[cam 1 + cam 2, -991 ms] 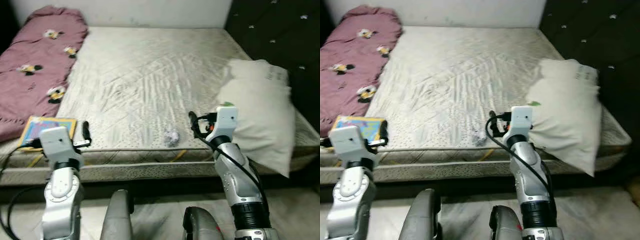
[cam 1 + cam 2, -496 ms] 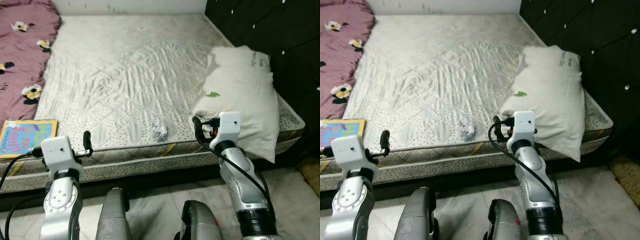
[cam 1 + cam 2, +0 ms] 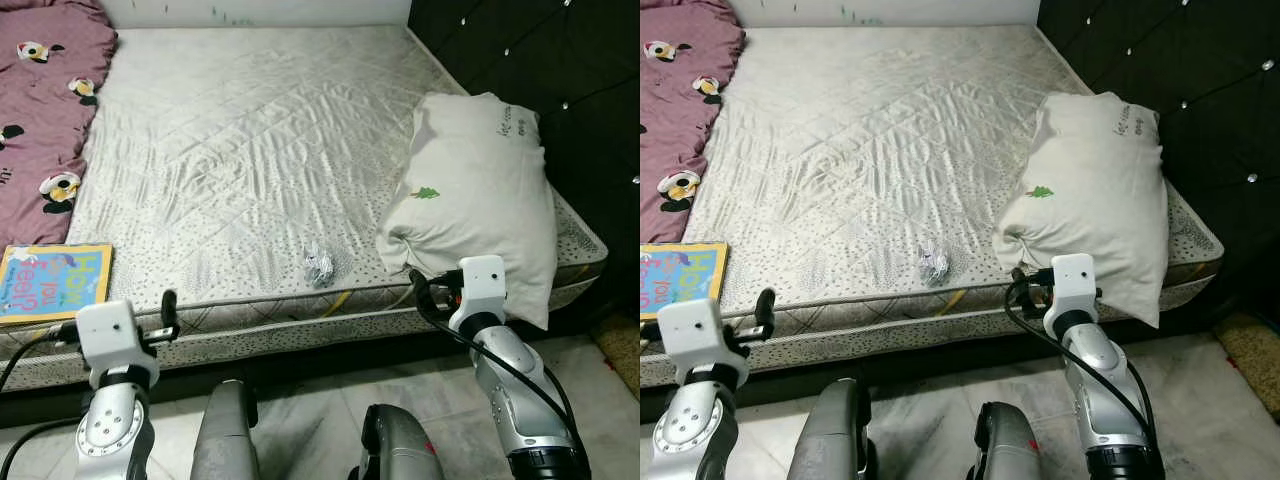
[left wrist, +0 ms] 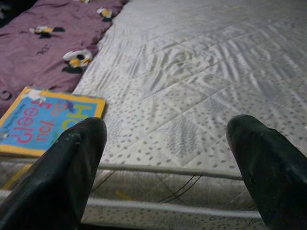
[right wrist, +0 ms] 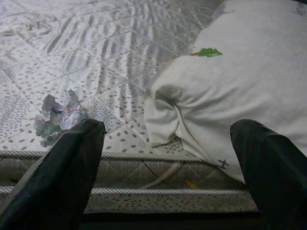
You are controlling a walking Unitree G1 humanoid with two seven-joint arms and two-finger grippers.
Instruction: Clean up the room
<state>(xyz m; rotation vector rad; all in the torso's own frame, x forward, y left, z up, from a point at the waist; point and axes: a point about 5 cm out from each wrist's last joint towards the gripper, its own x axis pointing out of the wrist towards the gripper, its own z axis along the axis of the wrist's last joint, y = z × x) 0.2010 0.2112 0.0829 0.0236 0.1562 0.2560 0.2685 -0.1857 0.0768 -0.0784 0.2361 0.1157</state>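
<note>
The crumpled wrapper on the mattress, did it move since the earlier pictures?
No. The crumpled wrapper lies near the mattress front edge, left of the pillow, as before; the camera moved.

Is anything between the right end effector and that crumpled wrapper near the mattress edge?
Nothing visible blocks it. The right end effector is open and held off the mattress edge, beside the pillow corner. The crumpled wrapper lies toward the robot's left of it, on bare mattress, apart from the pillow.

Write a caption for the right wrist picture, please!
Open right gripper faces the mattress edge, with a crumpled wrapper near one finger and a white pillow ahead.
</note>
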